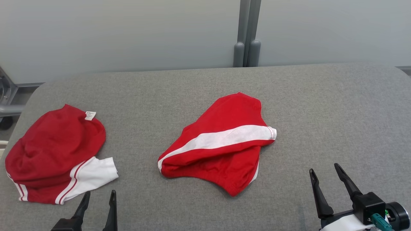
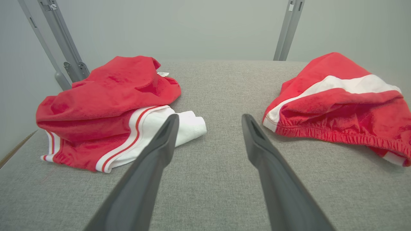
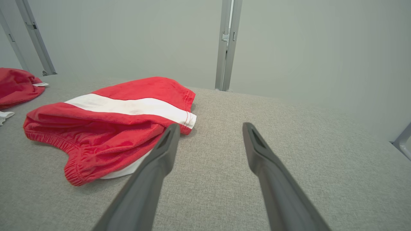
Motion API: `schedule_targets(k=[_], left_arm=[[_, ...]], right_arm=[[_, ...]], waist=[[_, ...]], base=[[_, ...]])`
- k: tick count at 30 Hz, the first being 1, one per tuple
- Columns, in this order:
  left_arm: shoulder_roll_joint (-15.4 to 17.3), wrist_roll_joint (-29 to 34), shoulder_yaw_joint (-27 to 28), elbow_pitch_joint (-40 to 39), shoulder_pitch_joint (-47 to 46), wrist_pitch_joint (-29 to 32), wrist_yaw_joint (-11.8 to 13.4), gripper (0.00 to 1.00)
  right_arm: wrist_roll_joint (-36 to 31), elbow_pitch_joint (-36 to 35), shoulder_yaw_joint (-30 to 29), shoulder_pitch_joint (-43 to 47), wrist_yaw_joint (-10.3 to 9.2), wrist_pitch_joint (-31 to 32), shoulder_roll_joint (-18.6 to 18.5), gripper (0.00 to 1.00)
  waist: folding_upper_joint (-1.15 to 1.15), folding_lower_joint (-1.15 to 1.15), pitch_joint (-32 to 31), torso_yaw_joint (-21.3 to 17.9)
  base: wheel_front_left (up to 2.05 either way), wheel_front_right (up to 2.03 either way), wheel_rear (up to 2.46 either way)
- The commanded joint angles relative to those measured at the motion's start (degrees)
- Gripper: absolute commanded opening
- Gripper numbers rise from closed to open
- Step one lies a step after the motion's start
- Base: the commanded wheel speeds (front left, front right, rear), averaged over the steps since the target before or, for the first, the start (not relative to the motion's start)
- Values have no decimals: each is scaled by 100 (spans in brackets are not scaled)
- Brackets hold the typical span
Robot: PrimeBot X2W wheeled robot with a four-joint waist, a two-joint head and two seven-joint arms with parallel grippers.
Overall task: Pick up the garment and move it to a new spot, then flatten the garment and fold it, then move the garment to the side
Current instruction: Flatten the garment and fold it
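Left gripper [image 1: 100, 193], near left: fingers spread apart, nothing between them, over the grey padded table [image 1: 321, 102]. Right gripper [image 1: 324, 169], near right: likewise spread and empty. Just beyond the left gripper, by the table's left edge, lies a crumpled red garment with white striped trim [image 1: 54, 154], with a small label [image 1: 90, 115] on its far side. At the table's centre, farther off, lies a second red garment with a broad white band [image 1: 221, 141], loosely folded, its elastic edge toward the near side. The garments lie well apart, touching neither gripper. A metal post [image 1: 247, 32] stands behind the far edge.
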Motion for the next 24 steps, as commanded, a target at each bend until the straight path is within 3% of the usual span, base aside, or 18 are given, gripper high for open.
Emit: schedule_targets(k=[1, 15, 24], left_arm=[[-78, 292, 171, 86, 113, -21, -177, 100], [-650, 1145, 1253, 254, 286, -21, -948, 100], [-895, 1452, 1565, 311, 187, -22, -1203, 100]], right_arm=[[-42, 55, 8, 5, 0, -15, 23, 100], [-16, 177, 13, -38, 0, -15, 47, 100], [33, 191, -28, -151, 0, -16, 75, 100]], waist=[[0, 0, -34, 2], [0, 0, -115, 52], [0, 0, -23, 55]], base=[[0, 0, 0], [0, 0, 0], [0, 0, 0]])
